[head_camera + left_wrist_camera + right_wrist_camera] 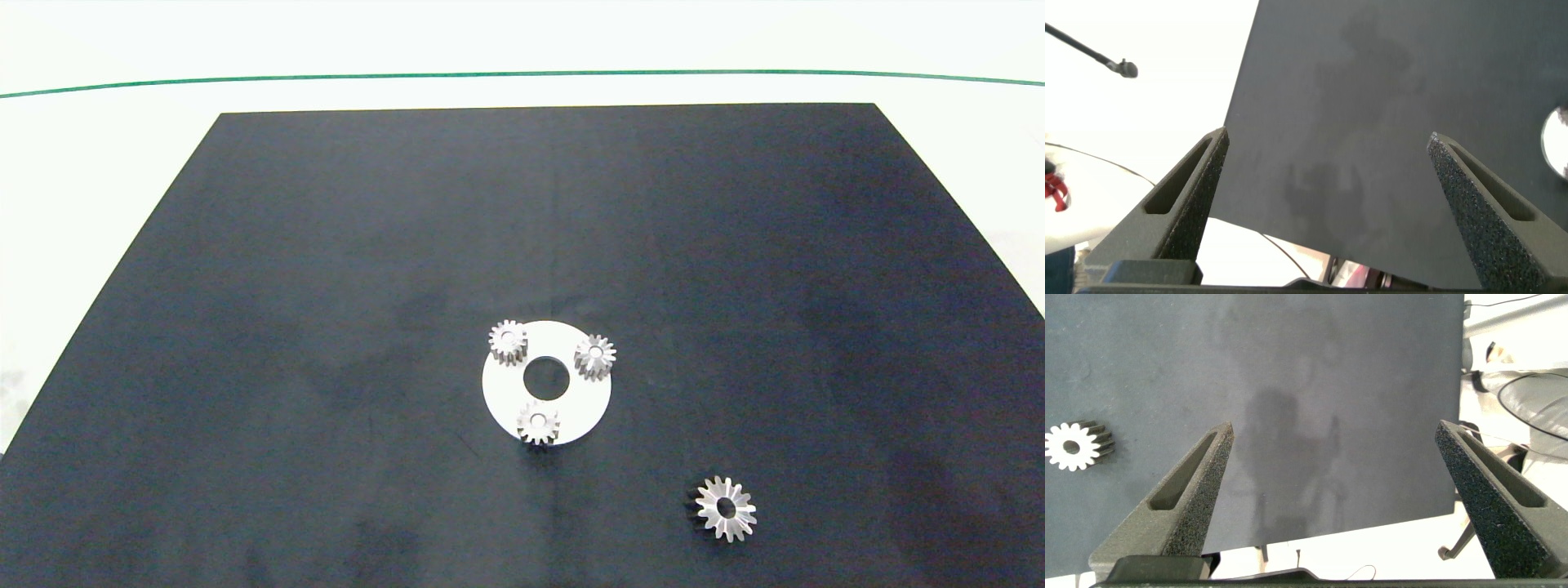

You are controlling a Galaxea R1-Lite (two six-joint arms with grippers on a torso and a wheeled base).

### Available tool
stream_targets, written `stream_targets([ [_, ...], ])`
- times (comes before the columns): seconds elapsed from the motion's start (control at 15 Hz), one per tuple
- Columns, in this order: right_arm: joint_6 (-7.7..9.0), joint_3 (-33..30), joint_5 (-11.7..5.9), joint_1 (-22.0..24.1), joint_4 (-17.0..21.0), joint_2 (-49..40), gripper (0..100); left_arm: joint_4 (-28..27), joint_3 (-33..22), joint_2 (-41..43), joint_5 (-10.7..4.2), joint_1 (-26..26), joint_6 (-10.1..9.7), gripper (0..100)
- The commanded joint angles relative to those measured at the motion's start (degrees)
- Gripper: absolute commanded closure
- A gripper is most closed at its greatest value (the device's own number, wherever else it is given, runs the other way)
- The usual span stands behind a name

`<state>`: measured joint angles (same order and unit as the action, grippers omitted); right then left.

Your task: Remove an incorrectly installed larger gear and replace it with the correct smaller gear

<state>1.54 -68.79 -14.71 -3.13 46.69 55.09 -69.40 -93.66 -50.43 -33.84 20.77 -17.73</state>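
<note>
I log three small gears on the white disc [571, 408]; larger gear [726, 509] loose toward the counter's near-right corner. Left gripper [1327, 175] and right gripper [1335, 469]: jaws wide apart, empty; disc cut off in left wrist view.

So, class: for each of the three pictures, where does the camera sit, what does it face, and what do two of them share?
Head view: above, facing down on the black mat and white disc; no arm shows.
Left wrist view: on the left arm, over the mat's edge; left gripper open.
Right wrist view: on the right arm, over the mat; right gripper open.
Shared: the larger gear shows in head and right wrist views.
</note>
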Motion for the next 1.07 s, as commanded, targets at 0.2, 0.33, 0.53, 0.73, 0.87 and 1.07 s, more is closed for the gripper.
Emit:
stream_targets([
  [0.2, 0.40, -1.3, 0.04, 0.6, 0.2, -1.3, 0, -0.4, -0.3, -3.8, 0.00, -0.5, -0.47, 0],
  [0.33, 0.40, -1.8, 0.04, 0.6, 0.2, -1.3, 0, -0.4, -0.1, -3.8, 0.09, -0.2, -0.47, 0],
  [0.53, 0.49, -1.8, 0.04, 0.6, 0.2, -1.7, 0, -0.4, 0.4, -3.4, 0.09, 0.1, -0.56, 0],
  [0.73, 0.57, -1.7, 0.04, 0.6, 0.2, -2.4, 0, -0.6, 0.5, -3.3, 0.09, 0.1, -0.56, 0],
  [0.87, 1.10, -1.8, 0.04, 0.7, 0.2, -2.4, 0, -0.6, 0.5, -3.3, 0.09, 0.1, -0.56, 0],
  [1.07, 1.10, -1.8, -0.05, 0.7, 0.2, -2.4, 0, -0.6, 1.1, -3.2, 0.09, 0.1, -0.56, 0],
])
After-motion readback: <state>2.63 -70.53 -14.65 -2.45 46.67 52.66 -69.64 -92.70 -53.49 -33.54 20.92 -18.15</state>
